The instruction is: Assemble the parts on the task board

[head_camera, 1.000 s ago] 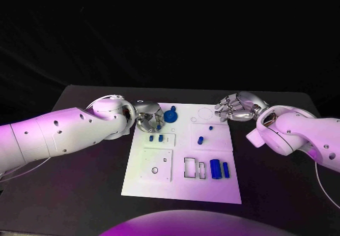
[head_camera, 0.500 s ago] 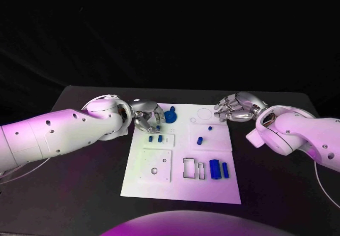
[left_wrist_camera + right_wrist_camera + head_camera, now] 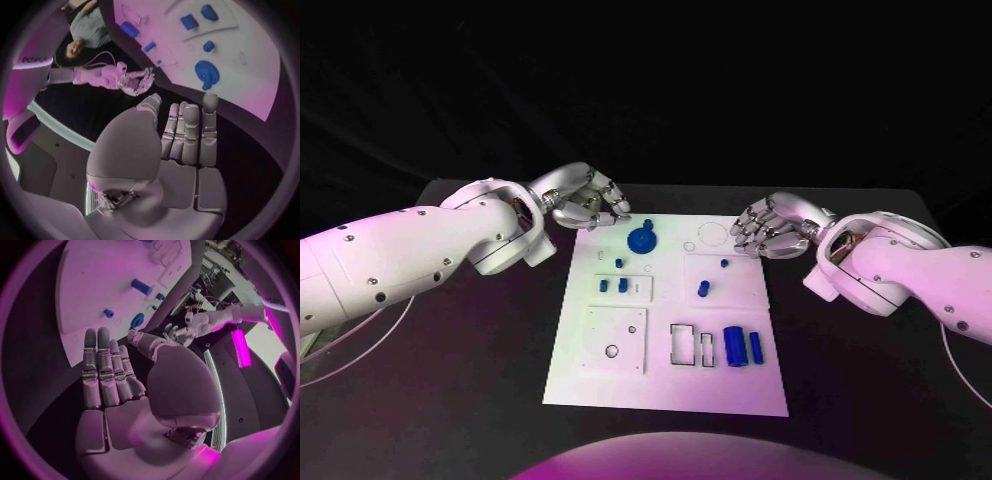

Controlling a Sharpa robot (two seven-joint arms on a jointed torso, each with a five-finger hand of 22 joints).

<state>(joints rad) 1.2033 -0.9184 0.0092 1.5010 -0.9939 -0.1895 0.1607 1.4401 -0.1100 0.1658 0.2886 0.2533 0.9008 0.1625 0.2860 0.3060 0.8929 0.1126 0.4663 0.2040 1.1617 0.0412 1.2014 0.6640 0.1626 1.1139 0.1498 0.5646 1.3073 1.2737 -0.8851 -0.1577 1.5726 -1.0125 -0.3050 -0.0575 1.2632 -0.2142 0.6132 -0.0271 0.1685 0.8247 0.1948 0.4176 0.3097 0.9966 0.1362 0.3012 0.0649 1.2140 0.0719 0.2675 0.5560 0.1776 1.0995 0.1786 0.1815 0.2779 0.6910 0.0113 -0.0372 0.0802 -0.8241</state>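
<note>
Your left hand (image 3: 583,197) and right hand (image 3: 769,224), fingers extended and empty, flank the task board (image 3: 589,370), whose blue parts (image 3: 645,238) lie between them.

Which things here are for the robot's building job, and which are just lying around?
For the job:
- task board
- round blue part
- two long blue parts
- small blue parts
- left hand, empty, fingers apart
- right hand, empty, fingers apart

Just there:
- black table
</note>
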